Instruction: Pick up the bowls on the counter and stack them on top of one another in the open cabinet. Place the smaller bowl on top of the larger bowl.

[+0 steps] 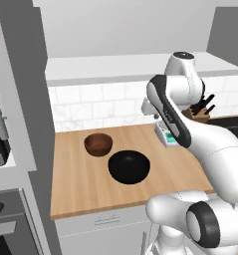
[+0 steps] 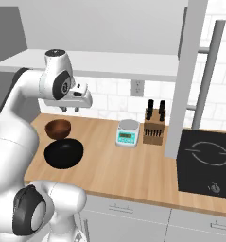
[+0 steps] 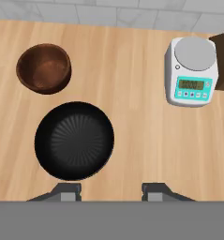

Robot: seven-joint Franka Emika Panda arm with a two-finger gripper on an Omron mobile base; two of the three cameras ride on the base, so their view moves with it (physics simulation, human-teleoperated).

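The small reddish-brown wooden bowl (image 1: pixel 98 144) (image 2: pixel 57 128) (image 3: pixel 43 68) stands upright on the wooden counter (image 1: pixel 80 184) (image 2: pixel 114 170). Just in front of it, toward the counter's front edge, stands the wide black bowl (image 1: pixel 129 166) (image 2: pixel 63 153) (image 3: pixel 74 140). The two are close together and both are empty. My gripper (image 2: pixel 69 109) (image 3: pixel 112 192) (image 1: pixel 151 115) hangs open well above the counter, pointing down, a little to the right of the black bowl, and holds nothing. The open cabinet (image 1: pixel 125 67) (image 2: pixel 105 64) runs along the wall above, its shelf bare.
A white kitchen scale (image 2: pixel 127 132) (image 3: pixel 192 71) (image 1: pixel 168 135) and a knife block (image 2: pixel 153 128) (image 1: pixel 200 112) stand to the right of the bowls. A black cooktop (image 2: pixel 209 160) lies further right behind a grey post. A dark tall cabinet (image 1: pixel 21 99) borders the counter's left end.
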